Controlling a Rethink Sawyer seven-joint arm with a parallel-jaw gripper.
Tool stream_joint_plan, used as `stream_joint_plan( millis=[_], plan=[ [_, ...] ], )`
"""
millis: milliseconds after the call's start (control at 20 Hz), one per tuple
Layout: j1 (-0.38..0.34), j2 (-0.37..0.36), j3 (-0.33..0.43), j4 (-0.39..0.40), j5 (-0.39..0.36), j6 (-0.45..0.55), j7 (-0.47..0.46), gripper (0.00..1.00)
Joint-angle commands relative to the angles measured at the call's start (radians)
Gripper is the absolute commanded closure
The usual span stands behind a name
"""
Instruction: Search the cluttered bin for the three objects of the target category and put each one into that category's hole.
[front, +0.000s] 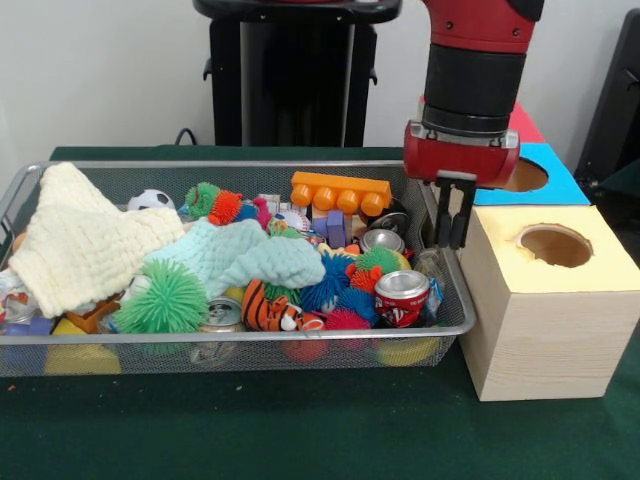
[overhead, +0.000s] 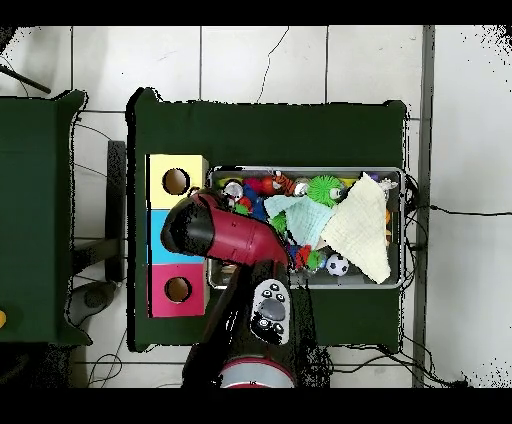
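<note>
A wire mesh bin (front: 250, 166) holds mixed clutter. In it lie a cream cloth (front: 85, 240), a mint cloth (front: 240, 255), a green spiky ball (front: 162, 298), a tiger toy (front: 268, 308), a blue spiky ball (front: 328, 283), an orange block (front: 340, 192), a soccer ball (front: 150, 199), a red soda can (front: 402, 297) and silver cans (front: 381, 239). My gripper (front: 455, 238) hangs over the bin's right end, just above the rim beside the yellow box. It is closed and empty. In the overhead view the arm (overhead: 215, 235) hides it.
Three boxes with round holes stand in a row beside the bin: yellow (front: 555, 290) nearest, blue (front: 565, 185) behind it, pink (overhead: 160, 290) last. The dark green table (front: 300, 430) extends in front of the bin. The cloths cover much of the bin's left half.
</note>
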Motion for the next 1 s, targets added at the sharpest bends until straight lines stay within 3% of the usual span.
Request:
stream_joint_plan(
  millis=[50,450,500,800,1000],
  plan=[
    [-0.054,0.009,0.085,0.081,-0.003,-0.047,0.194,1.0],
    [-0.091,0.01,0.121,0.1,-0.017,-0.079,0.18,1.0],
    [-0.094,0.01,0.123,0.102,-0.022,-0.067,0.172,0.0],
    [-0.115,0.005,0.146,0.122,-0.039,-0.103,0.169,0.0],
    [-0.081,0.023,0.105,0.097,-0.026,-0.094,0.184,0.0]
  ],
)
